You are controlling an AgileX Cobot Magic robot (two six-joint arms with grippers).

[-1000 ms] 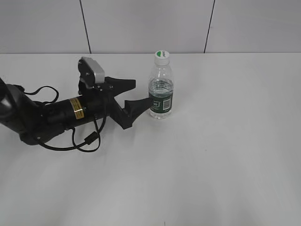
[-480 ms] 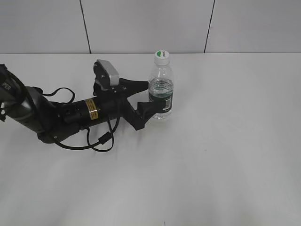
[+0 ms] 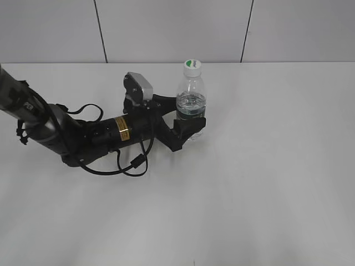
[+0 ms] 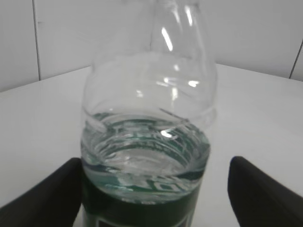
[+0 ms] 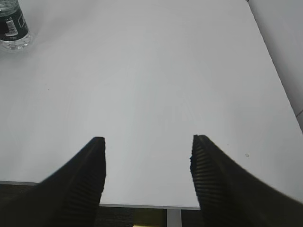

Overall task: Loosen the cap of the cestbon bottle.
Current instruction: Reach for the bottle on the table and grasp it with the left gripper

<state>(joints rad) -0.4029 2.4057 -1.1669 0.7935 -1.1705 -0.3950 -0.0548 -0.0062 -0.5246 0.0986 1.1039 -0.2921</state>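
The cestbon bottle (image 3: 191, 102) stands upright on the white table, clear with a dark green label, part full of water. Its white cap (image 3: 192, 67) with a green patch sits on top. My left gripper (image 3: 186, 119) is open, with one finger on each side of the bottle's label. In the left wrist view the bottle (image 4: 147, 156) fills the space between the fingers of the left gripper (image 4: 154, 189); the left finger touches it and a gap shows at the right finger. My right gripper (image 5: 147, 161) is open and empty, far from the bottle (image 5: 13, 26).
The white table (image 3: 266, 166) runs to a grey panelled wall at the back. Its near edge (image 5: 142, 206) shows under my right gripper. The left arm and its cable (image 3: 119, 166) lie low on the table's left half.
My left arm has slid to the right along the table until its open fingers came around the bottle. The bottle has not moved.
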